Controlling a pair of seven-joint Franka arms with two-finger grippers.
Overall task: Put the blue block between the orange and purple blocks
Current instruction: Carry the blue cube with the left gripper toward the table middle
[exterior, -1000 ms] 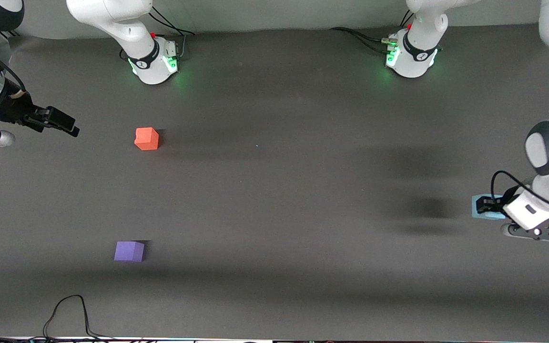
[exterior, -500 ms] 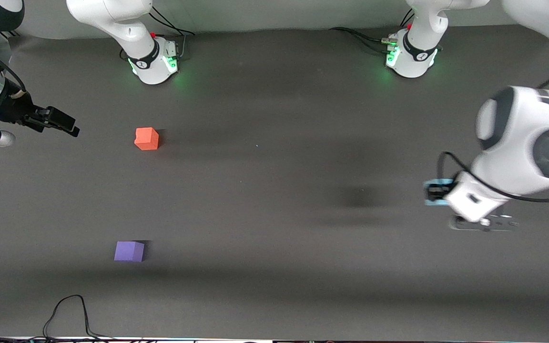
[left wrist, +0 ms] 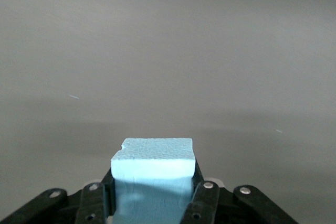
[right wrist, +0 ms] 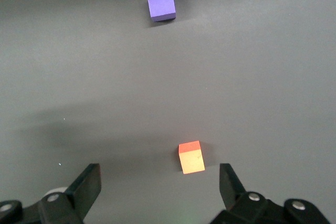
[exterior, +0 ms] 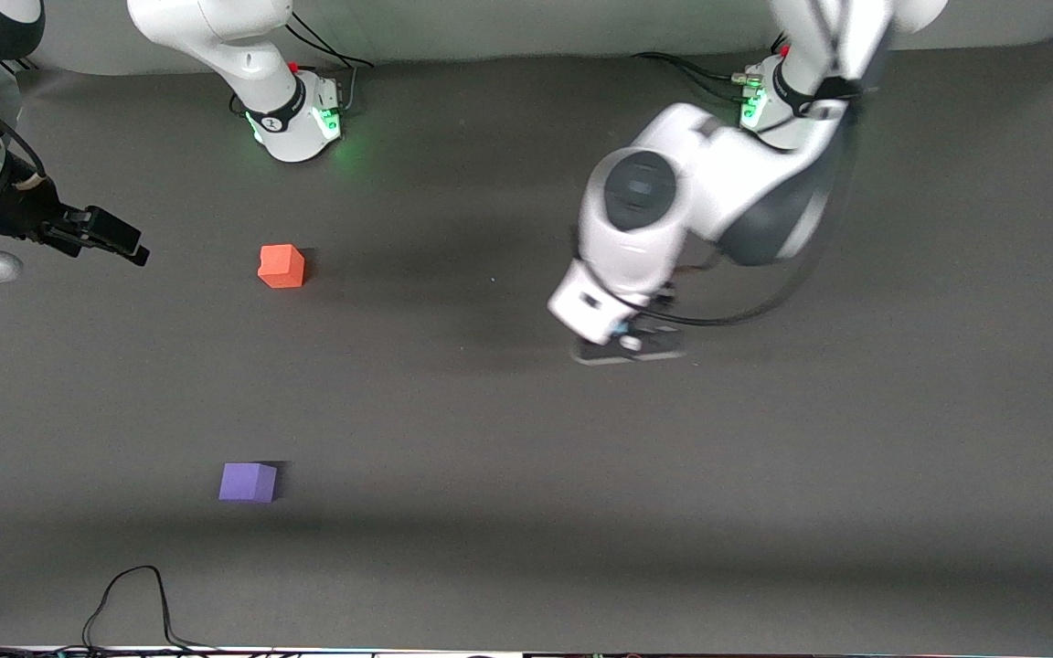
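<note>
The blue block (left wrist: 152, 174) is a light sky-blue foam cube clamped between my left gripper's (left wrist: 152, 187) fingers. In the front view my left gripper (exterior: 625, 340) hangs over the middle of the table, and the wrist hides the block there. The orange block (exterior: 281, 266) sits toward the right arm's end of the table. The purple block (exterior: 248, 482) lies nearer to the front camera than the orange one. Both also show in the right wrist view, orange (right wrist: 191, 157) and purple (right wrist: 160, 3). My right gripper (exterior: 113, 239) is open and empty, held beside the orange block at the table's end, waiting.
The dark grey mat (exterior: 490, 512) covers the table. The two arm bases (exterior: 293, 114) (exterior: 787, 100) stand along the table's edge farthest from the front camera. A black cable (exterior: 129, 599) loops at the edge nearest the camera.
My left arm has swung from the left arm's end of the table to over the middle, carrying the blue block. The right arm and the orange and purple blocks have not moved.
</note>
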